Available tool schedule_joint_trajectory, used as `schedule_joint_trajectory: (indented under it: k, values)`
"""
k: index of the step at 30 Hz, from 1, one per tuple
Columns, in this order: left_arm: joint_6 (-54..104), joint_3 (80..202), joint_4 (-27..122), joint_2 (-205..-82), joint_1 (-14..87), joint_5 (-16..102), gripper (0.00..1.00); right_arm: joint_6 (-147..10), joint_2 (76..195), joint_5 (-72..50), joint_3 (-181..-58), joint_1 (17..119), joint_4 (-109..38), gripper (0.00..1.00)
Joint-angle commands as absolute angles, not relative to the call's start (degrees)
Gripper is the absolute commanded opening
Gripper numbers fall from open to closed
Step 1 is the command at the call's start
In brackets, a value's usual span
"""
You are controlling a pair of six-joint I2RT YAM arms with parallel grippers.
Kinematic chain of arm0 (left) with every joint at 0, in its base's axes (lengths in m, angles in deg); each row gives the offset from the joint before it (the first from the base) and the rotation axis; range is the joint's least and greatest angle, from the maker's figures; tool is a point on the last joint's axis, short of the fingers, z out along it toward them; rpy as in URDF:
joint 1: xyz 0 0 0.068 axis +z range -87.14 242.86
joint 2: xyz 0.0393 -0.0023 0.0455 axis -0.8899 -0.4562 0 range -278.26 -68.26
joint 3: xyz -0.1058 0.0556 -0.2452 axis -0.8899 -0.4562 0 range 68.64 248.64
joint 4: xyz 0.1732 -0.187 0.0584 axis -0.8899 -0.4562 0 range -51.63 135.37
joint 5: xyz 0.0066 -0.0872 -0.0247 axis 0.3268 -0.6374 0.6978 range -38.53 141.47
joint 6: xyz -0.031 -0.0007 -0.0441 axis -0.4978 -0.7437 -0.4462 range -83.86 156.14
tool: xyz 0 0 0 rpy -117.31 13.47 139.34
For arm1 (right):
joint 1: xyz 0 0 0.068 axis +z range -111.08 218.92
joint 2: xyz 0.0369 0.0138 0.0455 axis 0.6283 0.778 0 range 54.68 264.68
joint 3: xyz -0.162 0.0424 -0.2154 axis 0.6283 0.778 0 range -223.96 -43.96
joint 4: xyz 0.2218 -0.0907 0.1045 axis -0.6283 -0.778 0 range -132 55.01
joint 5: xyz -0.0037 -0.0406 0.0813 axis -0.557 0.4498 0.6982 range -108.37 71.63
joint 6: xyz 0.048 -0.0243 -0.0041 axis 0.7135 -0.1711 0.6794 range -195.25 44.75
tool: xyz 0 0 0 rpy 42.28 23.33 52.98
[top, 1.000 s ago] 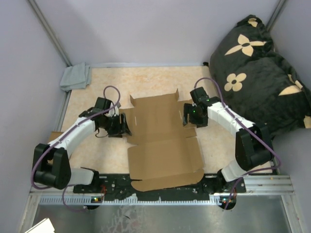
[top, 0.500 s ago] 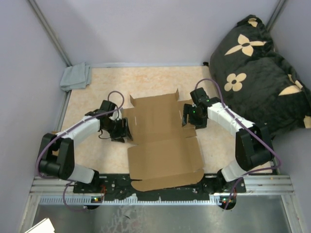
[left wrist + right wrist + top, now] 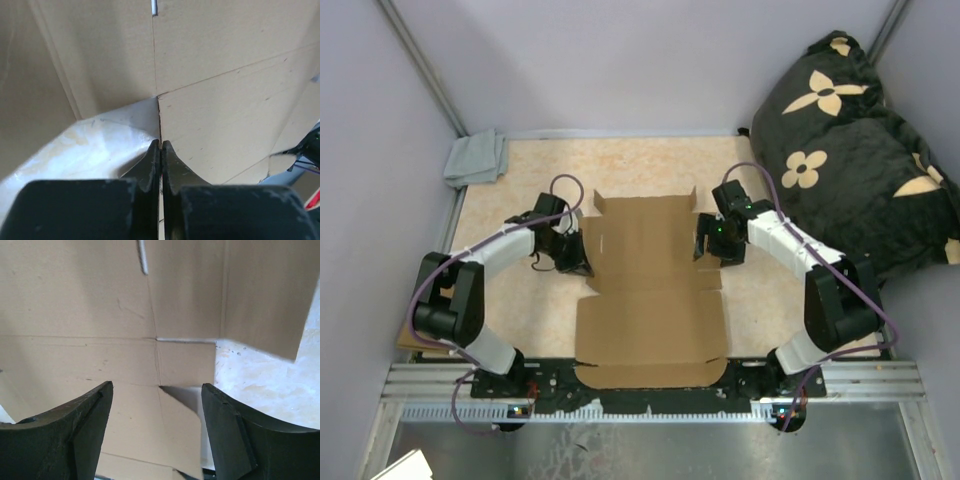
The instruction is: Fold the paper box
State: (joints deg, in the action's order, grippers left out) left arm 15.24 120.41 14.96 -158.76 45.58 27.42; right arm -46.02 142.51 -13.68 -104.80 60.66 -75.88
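The paper box [image 3: 650, 320] lies opened out in the middle of the table, a large brown die-cut sheet with slits and rounded flaps. At its left edge my left gripper [image 3: 580, 262] is shut, and in the left wrist view a thin cardboard edge of the box [image 3: 225, 115] runs between the closed fingertips of that gripper [image 3: 160, 142]. My right gripper [image 3: 704, 240] stands open at the box's right edge. In the right wrist view a small raised flap [image 3: 182, 435] of the box [image 3: 75, 305] sits between the spread fingers of that gripper [image 3: 156, 386], touching neither.
A grey cloth [image 3: 475, 158] lies at the far left corner. A black flowered pillow [image 3: 850, 150] fills the right side. A smaller cardboard piece [image 3: 410, 340] shows under the left arm. A metal rail [image 3: 650, 405] runs along the near edge, and walls close in the table.
My left gripper moved right to the box's left edge and shut on it. The box swung from skewed to square, its near panel shifting left. The right arm stayed put.
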Motion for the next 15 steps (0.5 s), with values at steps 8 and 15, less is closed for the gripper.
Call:
schedule_joint_trajectory:
  k: [8, 15]
  values:
    - [13.3, 134.0, 14.2, -163.7, 47.3, 30.0, 0.0, -46.6, 147.8, -7.8, -114.5, 55.2, -77.6, 0.72]
    - [8.4, 139.5, 14.1, -163.5, 47.3, 26.4, 0.0, -46.3, 147.4, -6.9, -111.0, 55.2, -75.8, 0.72]
